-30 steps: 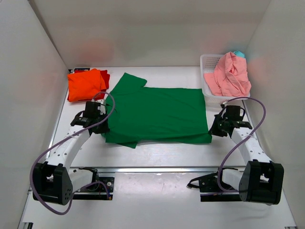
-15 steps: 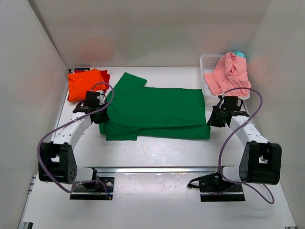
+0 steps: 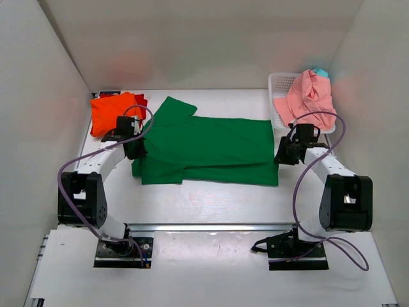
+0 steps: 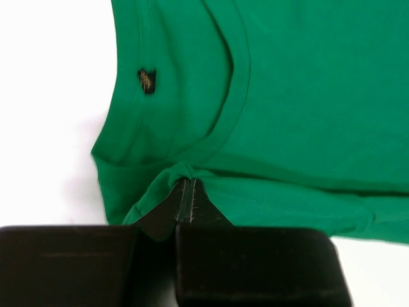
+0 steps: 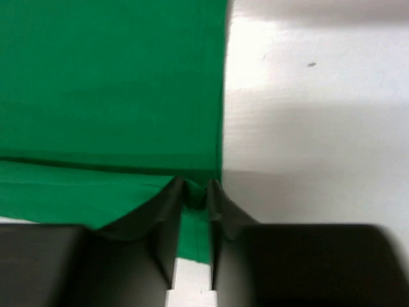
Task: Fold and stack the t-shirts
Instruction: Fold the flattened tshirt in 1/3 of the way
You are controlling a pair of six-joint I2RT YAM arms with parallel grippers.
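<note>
Folded farther back, dark green t-shirt (image 3: 211, 144) lies doubled; left tool (image 4: 183, 197) clamps it, right tool (image 5: 193, 193) with jaws slightly apart.

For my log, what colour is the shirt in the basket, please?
The shirt is salmon pink; top view shows it best.

A: Far right corner?
B: White lattice basket (image 3: 277, 82) on the white table (image 3: 211, 198), near the right wall (image 3: 377, 77). Something teal (image 3: 321, 72) shows at its far rim.
A: Near edge?
B: A metal rail (image 3: 211, 226) runs across the table.
</note>
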